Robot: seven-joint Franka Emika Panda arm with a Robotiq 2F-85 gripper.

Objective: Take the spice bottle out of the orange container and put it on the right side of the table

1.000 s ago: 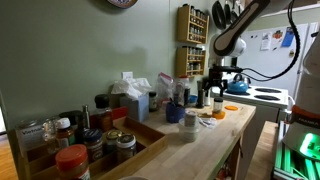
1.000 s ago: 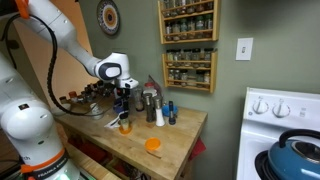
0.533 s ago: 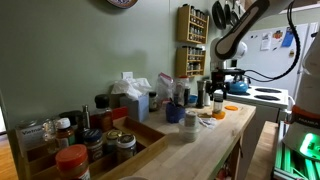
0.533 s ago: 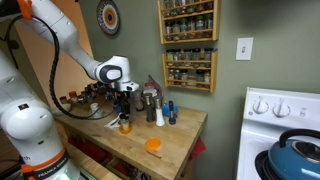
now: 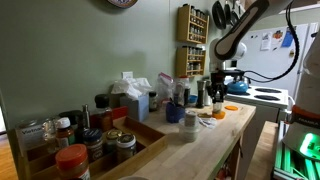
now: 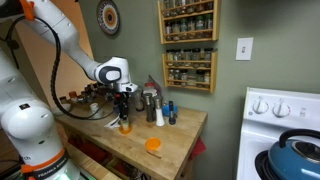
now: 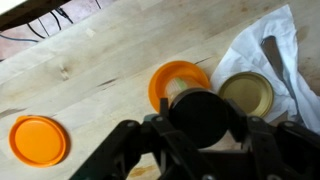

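In the wrist view my gripper [image 7: 205,112] is shut on the spice bottle [image 7: 200,122], one finger on each side of its round black cap. The bottle stands in the orange container [image 7: 170,78], whose rim shows just behind the cap. In an exterior view the gripper [image 6: 123,104] hangs straight over the orange container [image 6: 125,126] on the wooden table [image 6: 175,150]. From the opposite side in an exterior view, the gripper [image 5: 217,94] is at the table's [image 5: 215,140] far end. The bottle's body is partly hidden.
An orange lid [image 7: 38,138] lies flat on the wood, also seen in an exterior view [image 6: 153,145]. A gold lid lies by the white paper [image 7: 270,50] beside the container. Dark bottles [image 6: 152,106] stand close by. A white stove [image 6: 285,130] borders the table.
The jaws have closed from open onto the bottle's black cap. The arm has hardly moved.
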